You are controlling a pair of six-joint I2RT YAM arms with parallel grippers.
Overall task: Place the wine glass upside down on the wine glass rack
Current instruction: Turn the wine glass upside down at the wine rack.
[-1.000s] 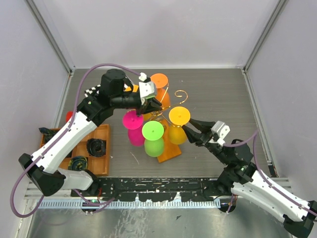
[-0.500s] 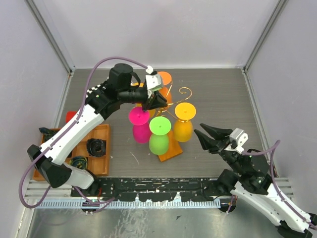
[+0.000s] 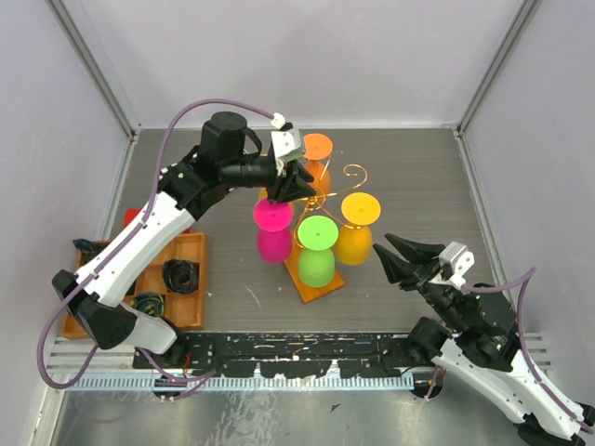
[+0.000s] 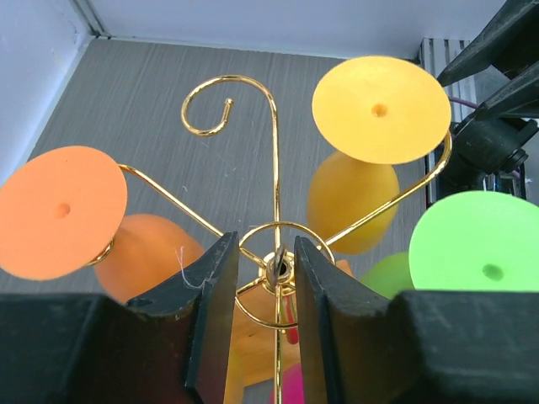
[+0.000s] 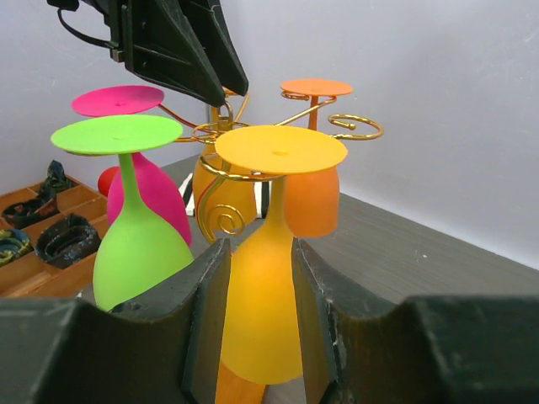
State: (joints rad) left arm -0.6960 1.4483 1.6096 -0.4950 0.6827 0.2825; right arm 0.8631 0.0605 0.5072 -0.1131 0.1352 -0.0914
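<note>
Five wine glasses, pink (image 3: 273, 214), green (image 3: 316, 233), orange and two yellow, are hung bowl-down, stems vertical, on one wine glass rack (image 3: 311, 293). The left end effector (image 4: 263, 252) is parted astride the rack's top; the right end effector (image 3: 383, 243) is parted near the rack.

The top view looks steeply down from high behind the near edge, taking in the whole tabletop (image 3: 418, 167). The left wrist camera sits close above the wine glass rack (image 4: 275, 168), angled downward. The right wrist camera faces that same rack side-on, from low and near.
</note>
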